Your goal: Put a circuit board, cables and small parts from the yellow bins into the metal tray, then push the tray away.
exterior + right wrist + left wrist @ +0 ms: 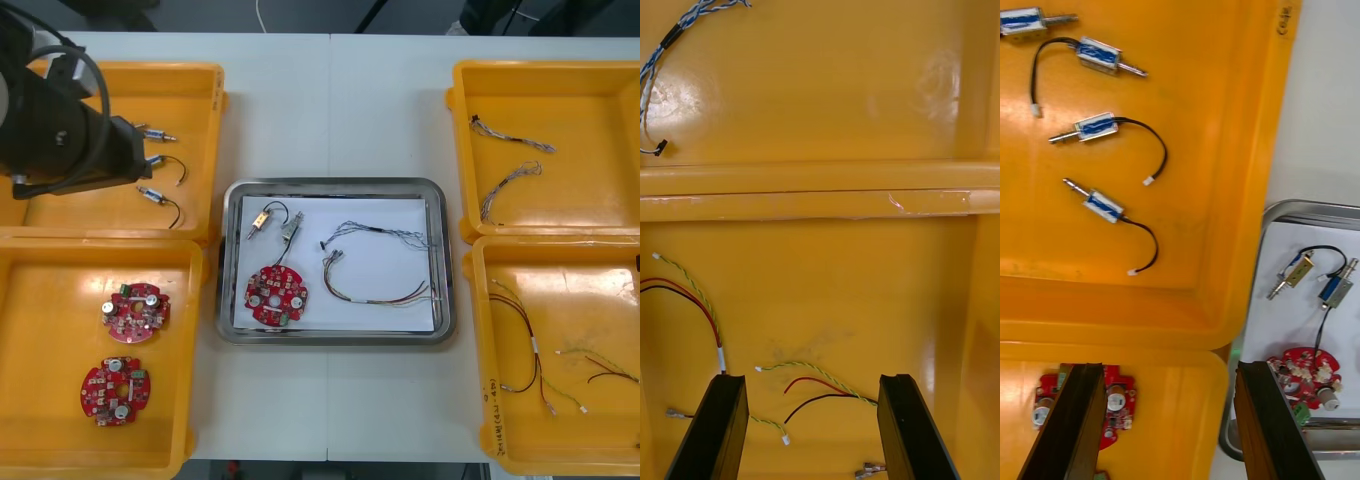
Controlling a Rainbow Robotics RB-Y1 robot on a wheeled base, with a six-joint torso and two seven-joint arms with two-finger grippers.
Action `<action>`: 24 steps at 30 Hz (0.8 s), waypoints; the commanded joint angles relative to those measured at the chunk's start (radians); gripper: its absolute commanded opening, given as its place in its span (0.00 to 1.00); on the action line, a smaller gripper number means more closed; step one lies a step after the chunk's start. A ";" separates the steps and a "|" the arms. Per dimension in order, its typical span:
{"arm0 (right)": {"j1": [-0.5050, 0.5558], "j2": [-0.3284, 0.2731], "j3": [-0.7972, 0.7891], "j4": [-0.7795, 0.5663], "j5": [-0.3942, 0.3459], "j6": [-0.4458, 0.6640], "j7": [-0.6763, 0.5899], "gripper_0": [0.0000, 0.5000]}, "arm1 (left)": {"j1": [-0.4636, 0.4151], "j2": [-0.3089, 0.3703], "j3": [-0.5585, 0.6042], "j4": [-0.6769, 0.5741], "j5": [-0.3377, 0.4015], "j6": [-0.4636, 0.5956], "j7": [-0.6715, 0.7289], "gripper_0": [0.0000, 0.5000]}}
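The metal tray holds 1 circuit board, 2 small metal parts just beyond the board, and cables alongside. Left of the tray, the left gripper hangs over the rims where 2 yellow bins meet, its fingers spread and grasping nothing. Right of the tray, the right gripper hangs released and empty over loose cables in another yellow bin.
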 commanded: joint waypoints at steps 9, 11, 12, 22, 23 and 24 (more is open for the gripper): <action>-0.035 -0.093 0.117 -0.095 -0.107 0.003 -0.056 1.00 | 0.156 0.125 0.158 -0.035 0.064 0.007 -0.216 1.00; -0.064 -0.096 0.148 -0.095 -0.142 0.003 -0.056 1.00 | 0.178 0.132 0.174 -0.035 0.073 0.007 -0.227 1.00; -0.083 -0.096 0.169 -0.095 -0.159 0.003 -0.056 1.00 | 0.188 0.139 0.181 -0.035 0.076 0.007 -0.235 1.00; -0.274 -0.098 0.412 -0.096 -0.234 0.003 -0.043 1.00 | 0.265 0.171 0.232 -0.041 0.117 0.007 -0.276 1.00; -0.307 -0.098 0.461 -0.098 -0.235 0.003 -0.043 1.00 | 0.273 0.172 0.237 -0.043 0.122 0.007 -0.284 1.00; -0.334 -0.096 0.502 -0.096 -0.235 0.003 -0.051 1.00 | 0.280 0.174 0.241 -0.046 0.125 0.007 -0.287 1.00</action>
